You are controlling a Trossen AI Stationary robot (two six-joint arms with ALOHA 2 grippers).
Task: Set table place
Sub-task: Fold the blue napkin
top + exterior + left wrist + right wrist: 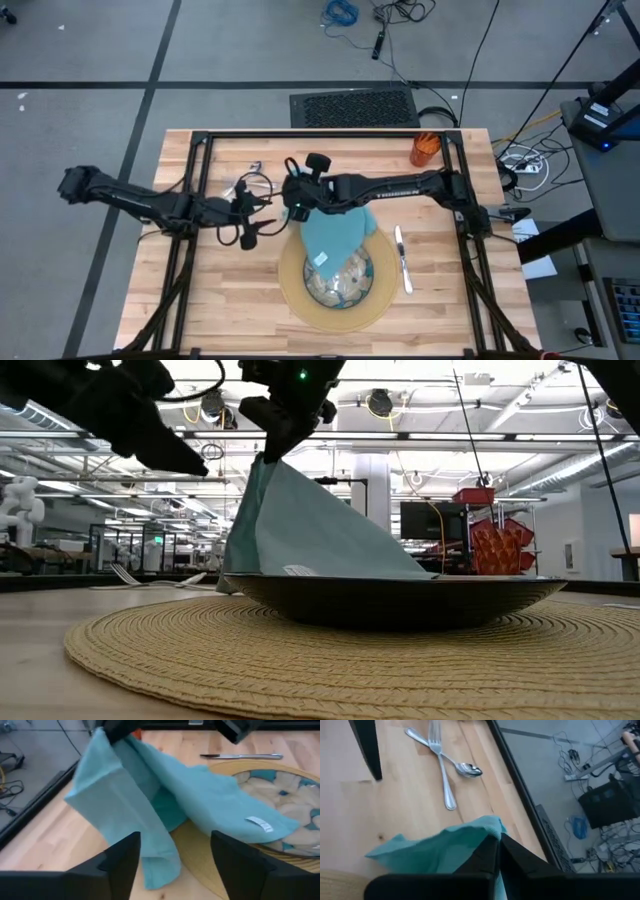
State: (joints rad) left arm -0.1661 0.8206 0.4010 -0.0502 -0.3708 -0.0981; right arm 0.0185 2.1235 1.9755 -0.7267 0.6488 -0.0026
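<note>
A teal napkin (335, 235) lies partly over the patterned glass bowl (345, 283), which sits on the round tan mat (300, 300). My right gripper (297, 205) is shut on the napkin's raised end, above the mat's far left side. My left gripper (250, 232) is open and empty just left of the napkin; in the left wrist view its fingers (120, 865) stand on either side of the hanging cloth (130, 805) without touching it. A knife (402, 258) lies right of the mat. A fork (442, 770) and spoon (465, 767) lie crossed at the far left. An orange cup (424, 148) stands at the far right. My right gripper pinches the napkin's upper edge (487, 827) between its two shut fingers, coming from above. That end is lifted into a peak (265, 470). The cloth slopes down from it, and its tagged end (260, 824) rests on the bowl. One layer or several, I cannot tell.
Black frame rails (200, 200) run along the table's left and right sides and across its far edge. Bare wood (230, 300) shows left of the mat near the table's front.
</note>
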